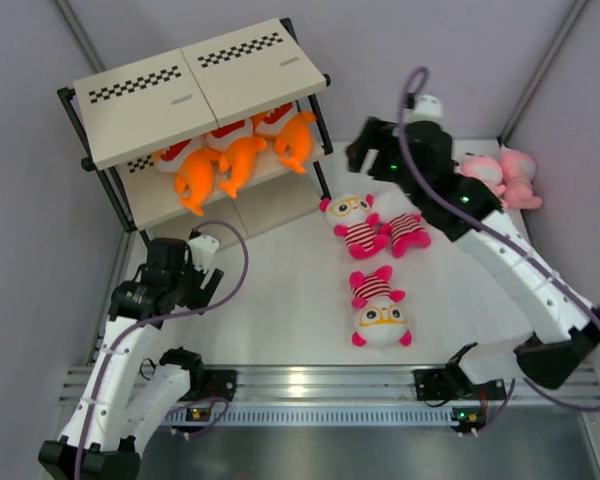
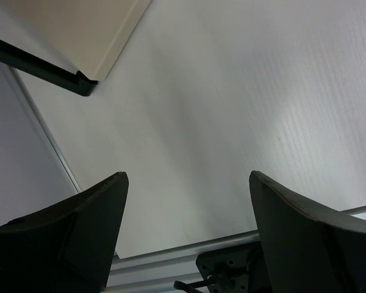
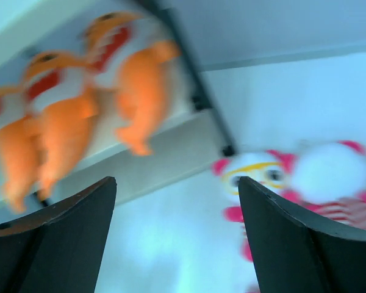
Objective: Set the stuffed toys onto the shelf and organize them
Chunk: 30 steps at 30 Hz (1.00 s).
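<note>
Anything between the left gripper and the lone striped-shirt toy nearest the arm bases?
In the top view, only the left arm's own cable loop, then bare table, lies between the left gripper and that striped-shirt toy.

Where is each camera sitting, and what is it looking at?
Top external: above and behind, looking down at table and shelf; left arm and right arm show.
Left wrist: on the left arm, facing bare table, a shelf foot; open left gripper shows.
Right wrist: on the right arm, facing orange toys; open right gripper shows.
Shared: top and right wrist see the orange toys.
</note>
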Motion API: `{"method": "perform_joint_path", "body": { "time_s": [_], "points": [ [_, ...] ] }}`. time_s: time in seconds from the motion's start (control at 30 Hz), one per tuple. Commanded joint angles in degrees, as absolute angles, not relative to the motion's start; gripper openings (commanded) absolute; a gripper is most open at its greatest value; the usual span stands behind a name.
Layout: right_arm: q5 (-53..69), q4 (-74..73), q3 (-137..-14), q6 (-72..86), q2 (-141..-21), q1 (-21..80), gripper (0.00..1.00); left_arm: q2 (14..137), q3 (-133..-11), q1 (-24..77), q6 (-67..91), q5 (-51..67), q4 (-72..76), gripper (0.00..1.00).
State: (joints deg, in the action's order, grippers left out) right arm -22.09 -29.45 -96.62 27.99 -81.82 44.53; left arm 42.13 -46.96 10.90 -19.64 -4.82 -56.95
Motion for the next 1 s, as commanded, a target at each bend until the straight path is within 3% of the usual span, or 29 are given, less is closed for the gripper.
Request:
{"method": "perform_joint_path", "body": {
  "time_s": [0.0,0.13,0.27,0.4,0.73,0.87,0.93,0.97],
  "points": [
    [-15.0,-33.7,-81.7,32.1,-71.1,24.5,0.81,42.0,-49.0,10.9,-19.7,-4.2,-55.0,0.87],
    [-6.3,-23.8,-62.4,36.6,-64.1,3.3,0.83,42.5,-49.3,10.3,-19.5,-4.6,-55.1,0.87],
    [4.4,-12.0,-56.3,39.3,-68.9,-13.2,0.84,43.2,-49.1,9.1,-19.8,-4.4,-55.2,0.87],
    [11.0,-10.1,-61.3,35.6,-83.4,-14.6,0.84,44.9,-49.3,7.8,-19.7,-4.3,-55.2,0.87],
    [7.7,-7.0,-63.7,37.8,-97.1,-14.6,0.79,49.7,-49.9,4.0,-19.2,-2.4,-54.9,0.87],
    [7.7,-5.8,-64.0,37.3,-99.6,-14.4,0.64,50.4,-49.8,3.0,-19.2,-2.2,-54.9,0.87],
    [7.6,-6.1,-64.6,37.3,-100.3,-14.3,0.40,50.5,-49.7,2.7,-19.2,-2.0,-54.9,0.87],
    [7.1,-6.2,-64.6,37.3,-99.4,-14.2,0.23,50.6,-49.7,2.5,-19.0,-2.0,-54.9,0.87]
  ]
}}
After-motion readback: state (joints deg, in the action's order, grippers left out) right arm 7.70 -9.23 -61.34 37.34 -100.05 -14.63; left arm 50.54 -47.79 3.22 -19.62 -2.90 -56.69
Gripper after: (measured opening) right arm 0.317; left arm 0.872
